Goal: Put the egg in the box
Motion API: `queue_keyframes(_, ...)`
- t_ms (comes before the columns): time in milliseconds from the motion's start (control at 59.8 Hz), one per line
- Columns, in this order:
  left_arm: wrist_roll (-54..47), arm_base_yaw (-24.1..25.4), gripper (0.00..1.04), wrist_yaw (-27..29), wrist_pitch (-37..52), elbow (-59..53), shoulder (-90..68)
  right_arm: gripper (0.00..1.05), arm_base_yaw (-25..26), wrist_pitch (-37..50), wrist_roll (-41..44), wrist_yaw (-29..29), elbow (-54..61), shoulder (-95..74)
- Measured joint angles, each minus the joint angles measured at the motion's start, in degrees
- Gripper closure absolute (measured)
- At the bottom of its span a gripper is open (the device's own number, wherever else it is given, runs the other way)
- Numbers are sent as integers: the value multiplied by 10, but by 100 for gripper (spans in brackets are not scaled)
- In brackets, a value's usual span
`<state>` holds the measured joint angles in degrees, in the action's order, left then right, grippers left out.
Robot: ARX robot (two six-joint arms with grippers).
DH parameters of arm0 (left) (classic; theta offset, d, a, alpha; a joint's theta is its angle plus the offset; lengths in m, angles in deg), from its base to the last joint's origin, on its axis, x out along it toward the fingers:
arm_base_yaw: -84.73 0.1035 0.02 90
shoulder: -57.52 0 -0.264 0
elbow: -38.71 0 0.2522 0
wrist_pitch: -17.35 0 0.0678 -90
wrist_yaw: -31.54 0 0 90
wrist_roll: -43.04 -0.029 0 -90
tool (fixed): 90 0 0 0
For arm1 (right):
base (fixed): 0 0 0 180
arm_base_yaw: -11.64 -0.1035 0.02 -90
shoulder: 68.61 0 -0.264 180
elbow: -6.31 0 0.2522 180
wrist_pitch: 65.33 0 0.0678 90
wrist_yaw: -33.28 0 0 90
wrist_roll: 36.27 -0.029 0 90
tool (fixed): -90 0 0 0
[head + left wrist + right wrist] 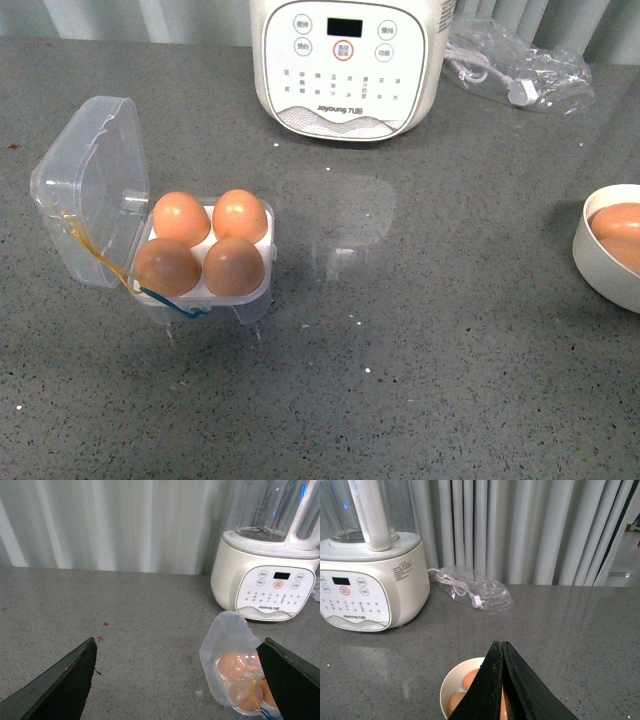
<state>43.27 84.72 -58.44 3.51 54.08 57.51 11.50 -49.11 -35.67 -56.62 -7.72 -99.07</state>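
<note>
The clear box stands on the grey counter at the left in the front view, with its lid open to the left. Every cell holds a brown egg, and I cannot tell these eggs apart. No gripper shows in the front view. In the left wrist view my left gripper is open and empty, and the box lid lies beside one finger. In the right wrist view my right gripper is shut with nothing visible between its jaws, above a bowl.
A round white bowl with more brown eggs sits at the right edge; it also shows in the right wrist view. A white blender base stands at the back. A plastic bag with a cable lies at the back right.
</note>
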Motion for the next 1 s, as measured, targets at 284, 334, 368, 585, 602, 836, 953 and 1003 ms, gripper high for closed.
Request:
queue_keyframes(284,0,0,7,0,0,0,0,102,0,-84,0,0,0,89)
queue_keyframes(334,0,0,7,0,0,0,0,102,0,-93,0,0,0,99)
queue_keyframes(368,0,0,7,0,0,0,0,102,0,-104,0,0,0,110)
queue_keyframes(585,0,0,7,0,0,0,0,102,0,-147,0,0,0,154)
queue_keyframes(602,0,0,7,0,0,0,0,102,0,-151,0,0,0,157)
queue_keyframes(836,0,0,7,0,0,0,0,102,0,-187,0,0,0,194)
queue_keyframes(953,0,0,7,0,0,0,0,102,0,-208,0,0,0,214)
queue_keyframes(1003,0,0,7,0,0,0,0,102,0,-269,0,0,0,257)
